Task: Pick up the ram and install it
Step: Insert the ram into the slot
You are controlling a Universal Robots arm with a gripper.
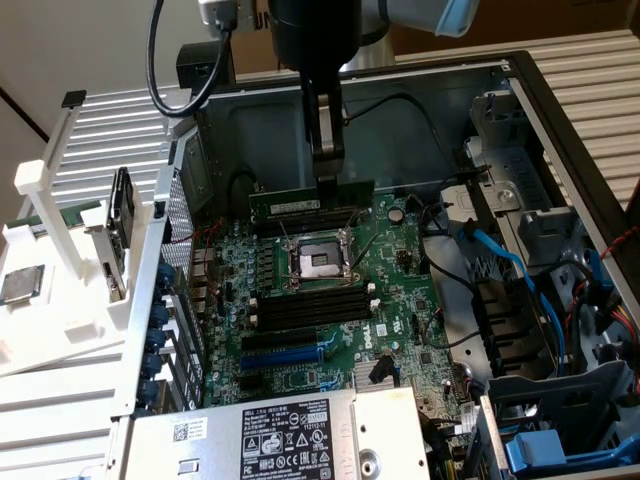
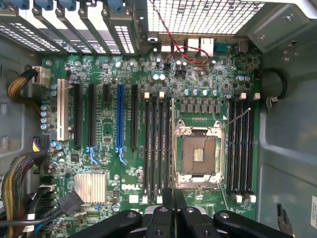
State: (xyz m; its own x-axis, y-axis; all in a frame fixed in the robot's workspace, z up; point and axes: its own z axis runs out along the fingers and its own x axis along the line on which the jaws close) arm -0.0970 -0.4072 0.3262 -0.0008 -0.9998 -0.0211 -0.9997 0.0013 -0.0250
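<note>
The ram is a long green stick with a white label. It hangs level above the motherboard, just behind the empty processor socket. My gripper comes straight down from above and is shut on the stick's upper edge near its middle. In the wrist view the ram appears edge-on as a thin line running out from my gripper. There it lies between a bank of black memory slots and the socket. A second slot bank sits on the socket's other side.
The open computer case walls in the board. Blue cables and a drive cage are at the exterior view's right, and a power supply is in front. A white rack outside the case holds a silver chip.
</note>
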